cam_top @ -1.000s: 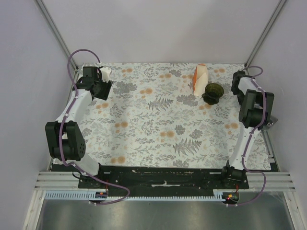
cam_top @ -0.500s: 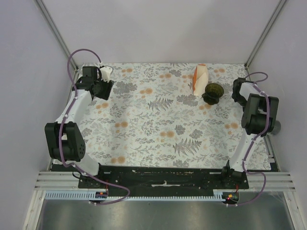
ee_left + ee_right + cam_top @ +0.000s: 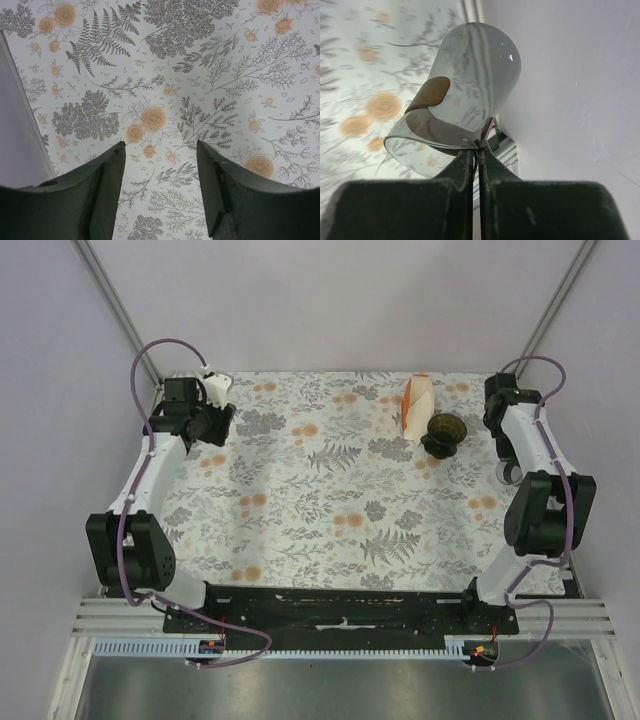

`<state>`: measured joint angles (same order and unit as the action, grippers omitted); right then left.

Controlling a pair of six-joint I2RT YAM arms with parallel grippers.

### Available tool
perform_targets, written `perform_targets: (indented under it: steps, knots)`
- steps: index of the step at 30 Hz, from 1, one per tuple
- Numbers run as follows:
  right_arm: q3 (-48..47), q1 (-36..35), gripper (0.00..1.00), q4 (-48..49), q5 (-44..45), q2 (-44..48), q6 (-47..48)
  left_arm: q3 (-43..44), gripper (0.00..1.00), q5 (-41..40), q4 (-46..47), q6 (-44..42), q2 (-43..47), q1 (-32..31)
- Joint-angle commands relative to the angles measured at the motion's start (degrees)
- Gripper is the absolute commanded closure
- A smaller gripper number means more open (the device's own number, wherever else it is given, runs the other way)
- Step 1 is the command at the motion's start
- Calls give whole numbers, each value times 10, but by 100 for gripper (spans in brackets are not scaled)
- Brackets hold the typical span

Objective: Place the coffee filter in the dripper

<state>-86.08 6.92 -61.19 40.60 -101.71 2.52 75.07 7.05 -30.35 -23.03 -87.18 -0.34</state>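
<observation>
The dripper [image 3: 443, 432], a small dark olive-green funnel, stands at the back right of the table. The single coffee filter is out of view. My right gripper [image 3: 480, 145] is shut on the rim of a clear grey cylinder [image 3: 470, 85], which tilts away from the fingers close to the right wall. From above, that cylinder [image 3: 508, 469] shows faintly below the right wrist, to the right of the dripper. At the back left, my left gripper [image 3: 160, 145] is open, with only the flowered tablecloth between its fingers.
A white-and-orange wedge-shaped pack [image 3: 417, 407] stands just left of the dripper, touching or nearly touching it. The flowered tablecloth [image 3: 330, 490] covers the table. Grey walls close in on both sides, and the right wall [image 3: 580, 100] is very near the held cylinder.
My right gripper has shut on the cylinder's rim. The right arm's elbow has swung back toward the near edge. The left arm has shifted slightly left.
</observation>
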Motion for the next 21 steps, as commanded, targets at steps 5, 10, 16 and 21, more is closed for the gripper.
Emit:
perform_targets:
  steps: [5,10,16,21]
  knots:
    - [-160,-94,100,-103,-176,106,-44,-22,35,30,-1,7,39,2]
    - [-211,-192,100,-99,-349,126,-54,-33,35,45,-4,18,47,3]
    - [-197,-305,100,-54,-513,75,-48,-48,35,55,-8,34,59,3]
    - [-194,-349,100,-27,-564,-2,-53,-56,35,57,-16,37,73,3]
